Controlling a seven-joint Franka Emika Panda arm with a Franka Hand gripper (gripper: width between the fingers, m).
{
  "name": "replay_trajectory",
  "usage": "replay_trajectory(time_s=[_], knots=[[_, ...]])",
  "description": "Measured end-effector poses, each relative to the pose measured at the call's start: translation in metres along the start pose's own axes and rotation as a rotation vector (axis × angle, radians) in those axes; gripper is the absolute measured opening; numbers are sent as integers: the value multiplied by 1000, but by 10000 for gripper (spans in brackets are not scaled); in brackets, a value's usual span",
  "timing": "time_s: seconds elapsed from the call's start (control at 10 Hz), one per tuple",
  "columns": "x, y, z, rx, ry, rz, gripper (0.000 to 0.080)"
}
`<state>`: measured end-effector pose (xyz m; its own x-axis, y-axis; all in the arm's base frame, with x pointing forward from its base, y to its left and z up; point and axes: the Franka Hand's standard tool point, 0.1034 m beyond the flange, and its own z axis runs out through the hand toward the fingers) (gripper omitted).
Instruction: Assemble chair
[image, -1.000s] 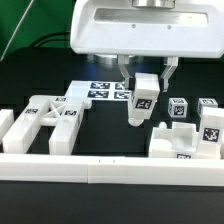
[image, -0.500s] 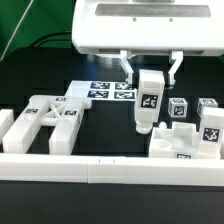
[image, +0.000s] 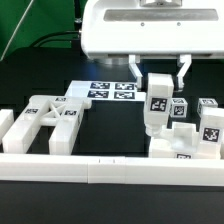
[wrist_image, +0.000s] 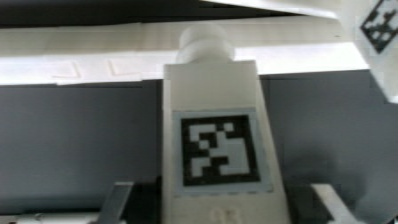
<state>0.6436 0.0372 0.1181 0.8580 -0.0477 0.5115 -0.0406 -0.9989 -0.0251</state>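
**Item:** chair, mostly in loose parts; judged an early stage, with one post already joined to the low piece on the right

**In hand:** post (image: 158, 108), upright with its tag outward, pinched near its upper end by the jaws, which are closed partway on its two sides. The wrist view shows the post (wrist_image: 214, 130) running away from the camera and ending in a round peg (wrist_image: 203, 45).

**Position of post:** over the part cluster on the exterior view's right, with its lower end just above or on the low piece (image: 182, 148). Whether they touch cannot be told.

**Lying loose on the bench (image: 110, 128):**
- frame (image: 50, 118), with cut-outs, on the exterior view's left, well apart from the post
- end block (image: 6, 128), just beside the frame
- tagged blocks (image: 210, 125), behind the low piece

**Not part of the chair:** marker board (image: 108, 90) at the back; rail (image: 100, 168) along the front

**Done, as judged:** one post joined to the low piece, another picked up and brought to the right cluster

**Left, as judged:** seating the peg in its hole, then adding the blocks and the frame, so most of the build

**Caution:** the hole for the peg is hidden, so the alignment cannot be checked here
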Motion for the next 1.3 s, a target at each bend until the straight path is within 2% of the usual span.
replay_trajectory(time_s=[0.1, 0.5, 0.7, 0.8, 1.3], knots=[[-5, -7, 4, 4, -2, -12, 287], [-5, -4, 3, 1, 3, -12, 287], [-23, -10, 4, 0, 15, -26, 287], [-27, -11, 6, 0, 10, -30, 287], [-32, -7, 11, -5, -2, -31, 287]])
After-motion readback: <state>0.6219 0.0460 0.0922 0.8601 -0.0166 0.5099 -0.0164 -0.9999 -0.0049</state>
